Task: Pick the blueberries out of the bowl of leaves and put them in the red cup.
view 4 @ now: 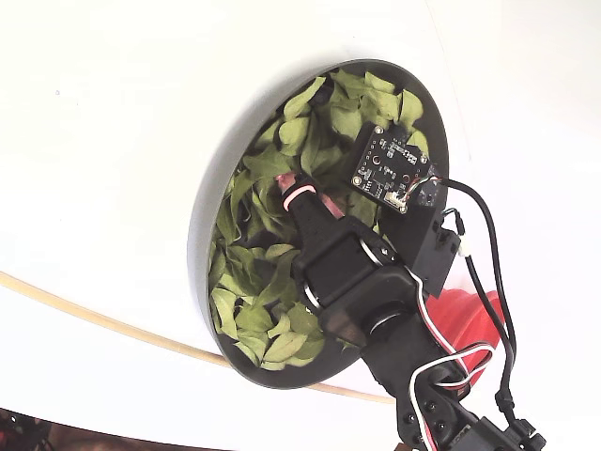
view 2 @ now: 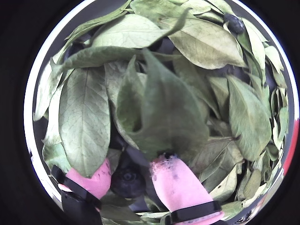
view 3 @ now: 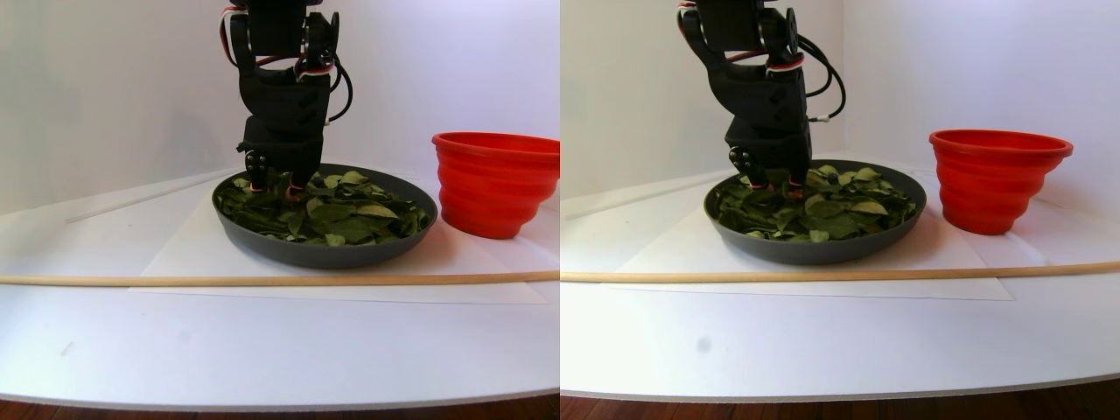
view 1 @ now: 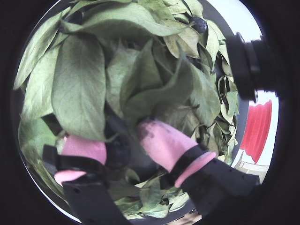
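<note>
Blueberry (view 2: 127, 180) between parted pink fingers (view 2: 176, 185), down among leaves (view 2: 84, 119) in bowl (view 3: 332, 254).

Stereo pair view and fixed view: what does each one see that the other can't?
Only the stereo pair view shows the whole red cup standing beside the bowl. Only the fixed view shows a black circuit board over the leaves. Both show the claw down in the leaves, and a wooden stick.
</note>
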